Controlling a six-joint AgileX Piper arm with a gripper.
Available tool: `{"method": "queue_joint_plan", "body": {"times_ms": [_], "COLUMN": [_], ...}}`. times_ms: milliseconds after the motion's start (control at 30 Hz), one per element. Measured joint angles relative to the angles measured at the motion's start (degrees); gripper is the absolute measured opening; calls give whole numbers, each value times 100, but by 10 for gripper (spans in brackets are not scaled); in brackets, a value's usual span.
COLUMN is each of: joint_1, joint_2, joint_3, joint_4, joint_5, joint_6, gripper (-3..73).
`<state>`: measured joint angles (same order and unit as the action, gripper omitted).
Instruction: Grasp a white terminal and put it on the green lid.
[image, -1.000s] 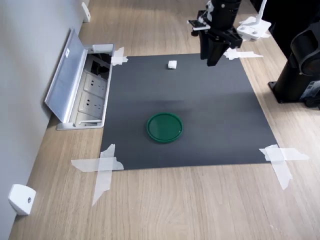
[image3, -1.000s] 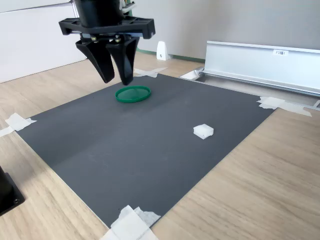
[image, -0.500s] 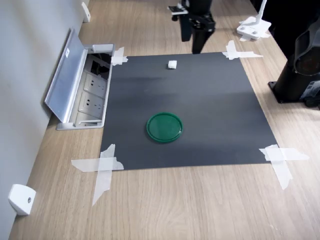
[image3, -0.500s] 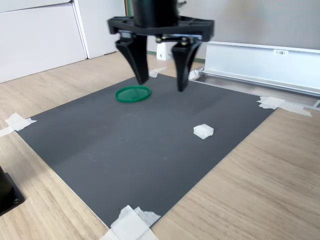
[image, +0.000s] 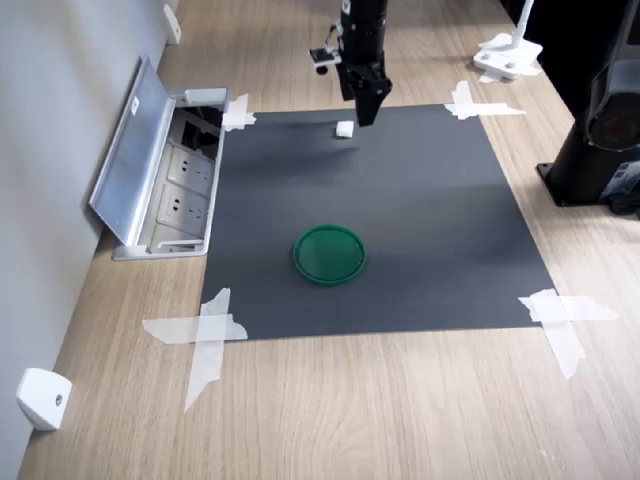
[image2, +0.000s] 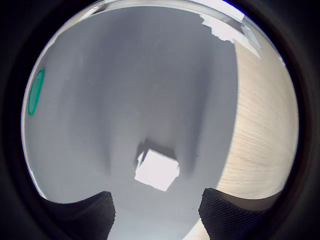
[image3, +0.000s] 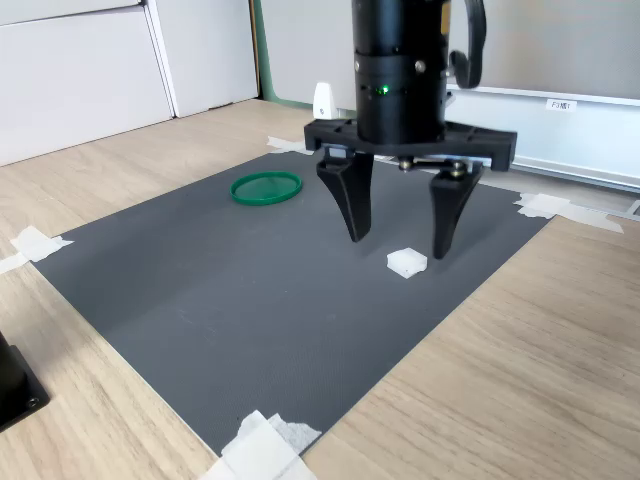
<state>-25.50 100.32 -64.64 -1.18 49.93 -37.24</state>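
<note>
Pointing straight down in the second exterior view, claw (image3: 399, 240) released, fingers spread wide and hovering just above the white terminal (image3: 407, 262), apart from it. Sitting on the dark mat (image3: 250, 290) right of frame centre, near the mat's right edge, terminal roughly cubic with no clear long axis, one corner turned toward the camera. Farther back, left of centre, green lid (image3: 266, 187) lying flat on the mat, nothing in it. Beyond, at upper right, an open metal box lid (image3: 520, 120) on the desk (image3: 540, 380).
</note>
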Motion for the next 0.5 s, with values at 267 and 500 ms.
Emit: {"method": "queue_joint_plan", "body": {"times_ms": [267,500], "joint_1": [0,0], "joint_2": [305,452], "joint_3": [-2,-45], "joint_4": [309,367], "joint_5": [-295,-321], "joint_6": [-301,-365], "gripper": [722,685]}}
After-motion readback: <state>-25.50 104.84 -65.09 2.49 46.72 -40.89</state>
